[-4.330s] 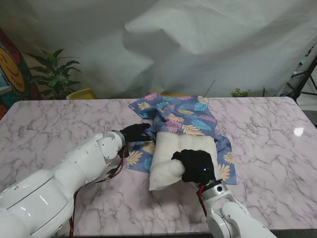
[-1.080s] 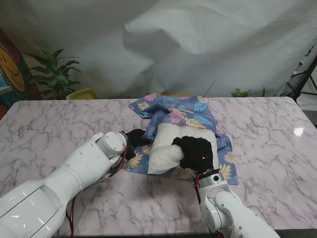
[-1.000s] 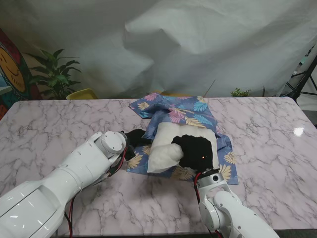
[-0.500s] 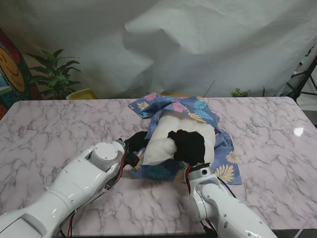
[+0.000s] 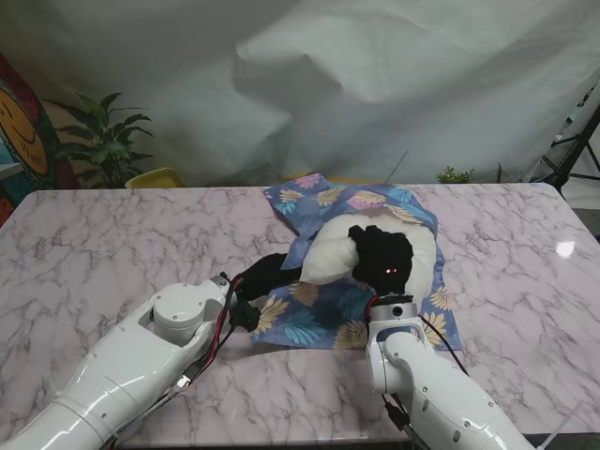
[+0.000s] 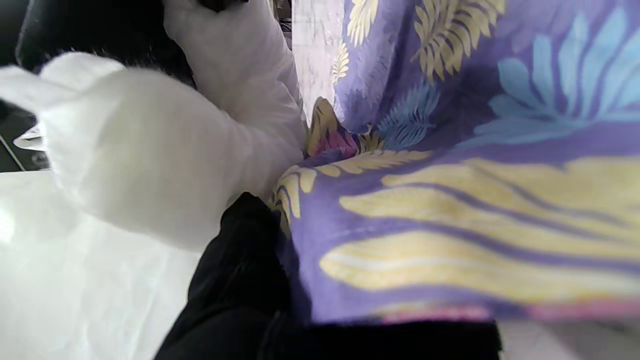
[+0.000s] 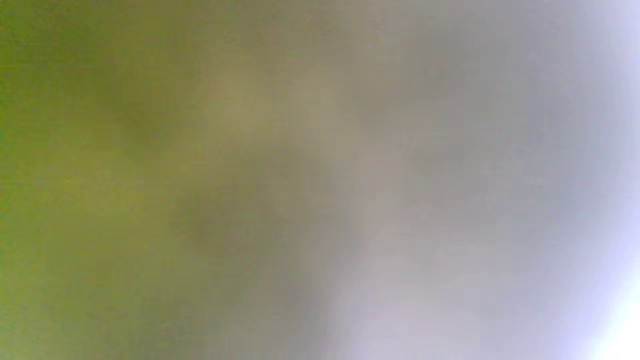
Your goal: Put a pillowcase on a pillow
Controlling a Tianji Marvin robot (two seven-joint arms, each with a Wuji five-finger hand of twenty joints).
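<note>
Two hands work on the marble table (image 5: 112, 234). The white pillow (image 5: 330, 261) lies right of centre, on the leaf-print pillowcase (image 5: 314, 314), partly inside it. The right hand (image 5: 382, 255) is on the pillow and moves it; I cannot tell how its fingers are. The left hand (image 5: 261, 277) pinches the pillowcase edge at the pillow's left side. I judge the stuffing step is halfway. Next, the pillow needs pushing farther in while the left hand holds the opening.

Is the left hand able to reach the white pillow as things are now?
Probably yes. The left hand is at the near-left edge of the pillowcase, right beside the pillow. Nothing lies between them, though its fingers seem occupied holding the fabric.
</note>
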